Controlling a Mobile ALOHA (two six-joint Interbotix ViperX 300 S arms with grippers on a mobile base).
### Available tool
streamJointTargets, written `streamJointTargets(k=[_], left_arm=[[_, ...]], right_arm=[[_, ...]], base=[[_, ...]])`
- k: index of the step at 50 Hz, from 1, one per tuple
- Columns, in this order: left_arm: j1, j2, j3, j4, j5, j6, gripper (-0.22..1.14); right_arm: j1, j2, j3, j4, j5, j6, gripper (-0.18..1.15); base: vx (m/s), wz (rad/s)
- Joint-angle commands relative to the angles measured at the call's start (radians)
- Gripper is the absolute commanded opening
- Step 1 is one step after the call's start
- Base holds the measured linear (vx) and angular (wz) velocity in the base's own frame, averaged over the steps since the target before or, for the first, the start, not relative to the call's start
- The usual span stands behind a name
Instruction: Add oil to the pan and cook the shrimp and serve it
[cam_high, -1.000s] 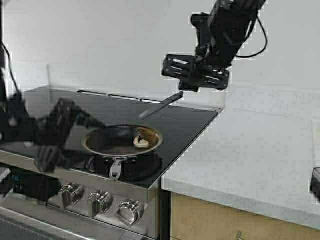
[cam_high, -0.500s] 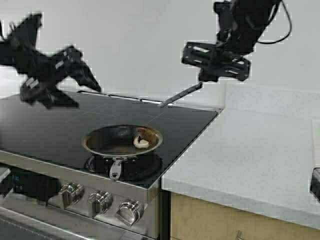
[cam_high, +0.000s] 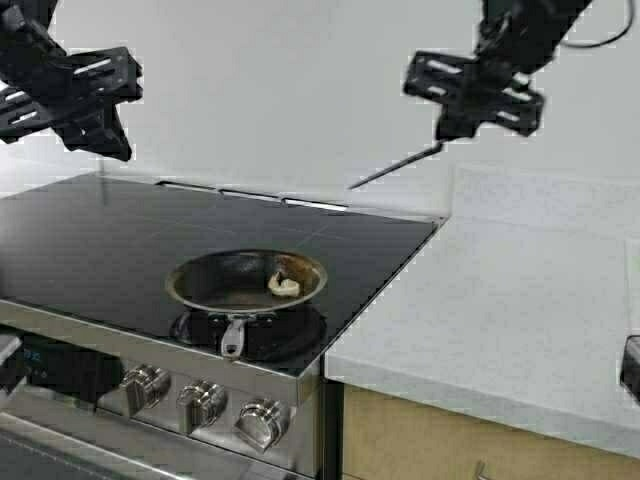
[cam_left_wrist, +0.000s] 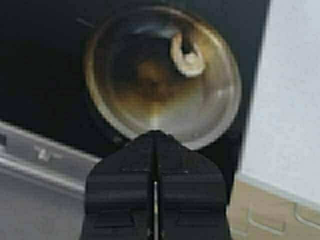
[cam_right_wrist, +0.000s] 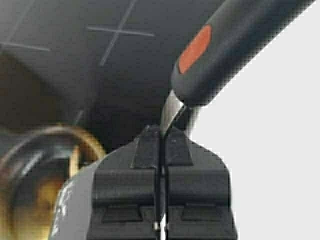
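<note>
Since the earlier frame both arms had risen. The left gripper (cam_high: 75, 90), fully closed and empty, hung high above the stove. The right gripper (cam_high: 478, 92) pinched a spatula (cam_high: 395, 167). The shrimp (cam_high: 284, 285) lay inside the pan, whose handle pointed toward the knobs (cam_high: 203, 402).

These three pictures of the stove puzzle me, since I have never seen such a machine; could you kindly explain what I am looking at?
It is a robot with two arms, each ending in a gripper. The wide picture comes from a camera above and behind the arms; the two close-ups come from cameras on the wrists. On the black glass stovetop stands a small round steel frying pan with a brown-stained inside, holding one pale curled shrimp. The left gripper is raised high over the stove, shut and empty. The right gripper, also raised, is shut on a thin metal part of a dark utensil with an orange spot on its handle. A pale countertop lies beside the stove.
</note>
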Motion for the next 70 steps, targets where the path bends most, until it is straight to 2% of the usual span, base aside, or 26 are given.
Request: streamJointTargets(k=[1,11,26,39,53,61,70], left_arm=[[-0.003,-0.041,-0.023,0.009,0.0,0.002,0.02],[-0.003,-0.052,-0.035,0.064,0.002,0.002,0.03],[-0.003,-0.066,-0.046,0.067,0.002,0.002,0.03],[-0.003,-0.077,-0.046,0.067,0.003,0.0,0.03],[-0.003,-0.078,-0.049,0.067,0.012,0.0,0.03],[-0.003,-0.081,-0.049,0.067,0.012,0.002,0.03],[-0.003,-0.084,-0.048,0.067,0.012,0.002,0.03]], right_arm=[[-0.084,-0.092,-0.003,-0.023,0.118,-0.014,0.09],[-0.258,-0.189,0.002,-0.078,0.321,-0.02,0.09],[-0.56,-0.249,-0.031,-0.302,0.67,-0.018,0.09],[-0.788,-0.241,-0.006,-0.417,0.808,-0.018,0.09],[-0.882,-0.14,-0.005,-0.491,0.98,-0.021,0.09],[-0.914,-0.017,-0.041,-0.535,0.989,-0.021,0.09],[-0.973,0.132,-0.087,-0.509,0.969,-0.018,0.09]], base=[[0.0,0.0],[0.0,0.0],[0.0,0.0],[0.0,0.0],[0.0,0.0],[0.0,0.0],[0.0,0.0]])
